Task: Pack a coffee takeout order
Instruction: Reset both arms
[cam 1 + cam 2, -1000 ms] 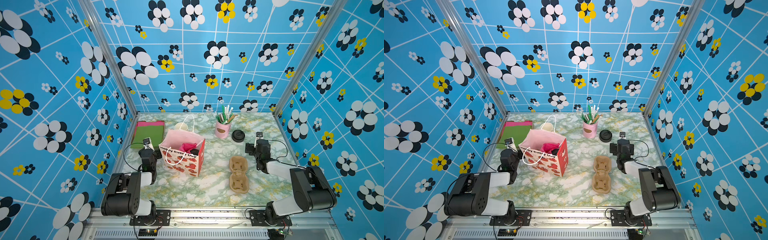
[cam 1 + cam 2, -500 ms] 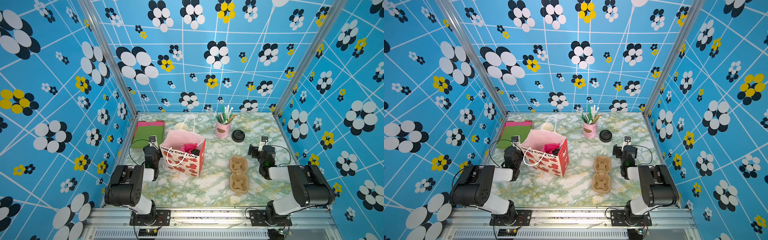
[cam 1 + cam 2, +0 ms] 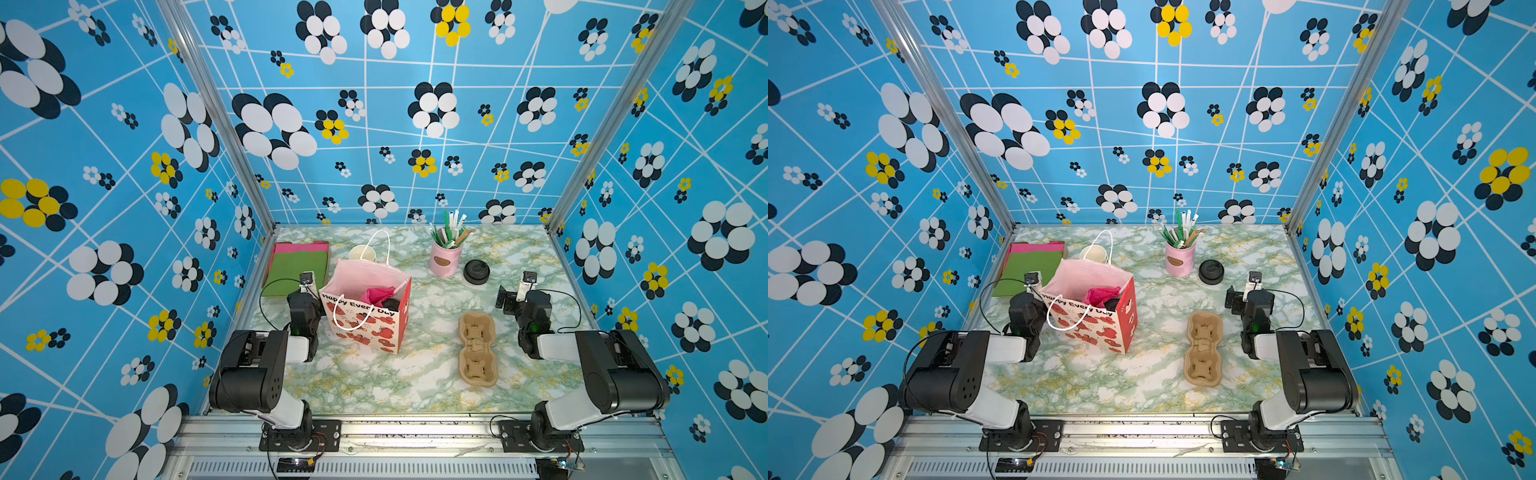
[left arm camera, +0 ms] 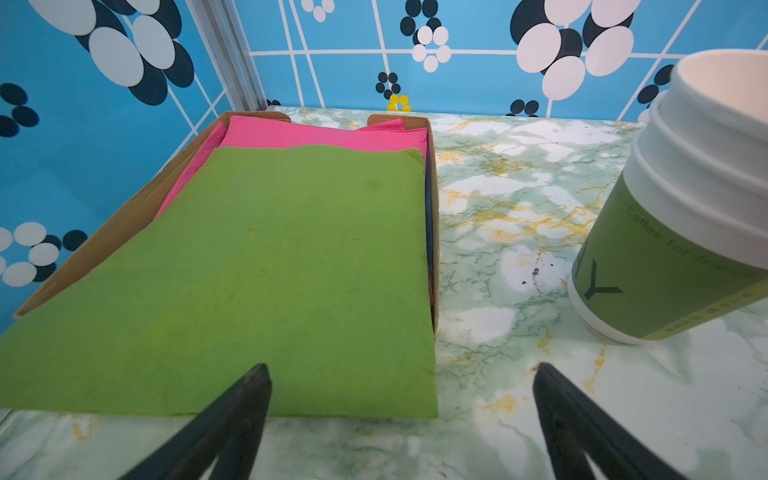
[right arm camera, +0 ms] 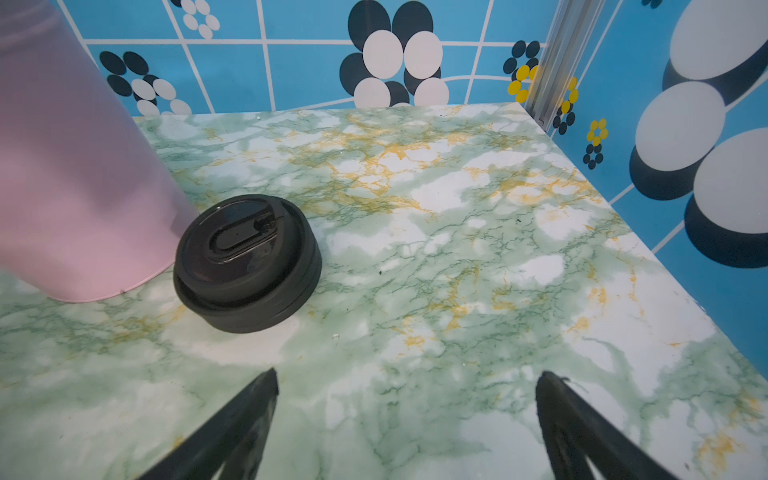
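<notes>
Both top views show the arms still folded back, left gripper [image 4: 401,370] and right gripper [image 5: 407,374] gaping empty, so the red-printed white paper bag [image 3: 365,328] looks packed.

The left arm [image 3: 253,365] and the right arm [image 3: 615,374] have bulky black joint housings and white links. A thin black cable [image 3: 261,301] loops at each wrist, beside a small green light [image 3: 296,331]. Black base plates [image 3: 328,432] carry screws. The left gripper [image 4: 401,370] and right gripper [image 5: 405,376] have thin, tapered black fingers [image 4: 232,415].
</notes>
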Action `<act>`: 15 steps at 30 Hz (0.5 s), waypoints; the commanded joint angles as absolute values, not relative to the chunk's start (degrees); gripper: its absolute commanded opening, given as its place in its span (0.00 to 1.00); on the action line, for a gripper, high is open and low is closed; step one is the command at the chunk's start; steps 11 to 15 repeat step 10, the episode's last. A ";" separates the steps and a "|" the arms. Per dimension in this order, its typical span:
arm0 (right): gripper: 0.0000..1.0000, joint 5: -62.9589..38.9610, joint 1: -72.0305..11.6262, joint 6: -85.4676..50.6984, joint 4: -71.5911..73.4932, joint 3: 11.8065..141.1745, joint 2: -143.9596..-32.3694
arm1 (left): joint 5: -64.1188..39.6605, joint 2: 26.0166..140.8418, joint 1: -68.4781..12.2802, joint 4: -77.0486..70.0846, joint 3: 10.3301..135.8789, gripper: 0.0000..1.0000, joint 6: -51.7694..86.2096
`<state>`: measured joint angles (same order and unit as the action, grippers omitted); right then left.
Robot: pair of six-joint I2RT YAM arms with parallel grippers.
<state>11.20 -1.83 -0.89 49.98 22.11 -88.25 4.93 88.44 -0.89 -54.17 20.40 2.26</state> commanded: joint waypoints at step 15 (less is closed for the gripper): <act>0.99 10.50 -1.78 -1.58 51.00 22.25 -88.41 | 5.49 88.51 -1.83 -53.42 21.35 0.99 0.97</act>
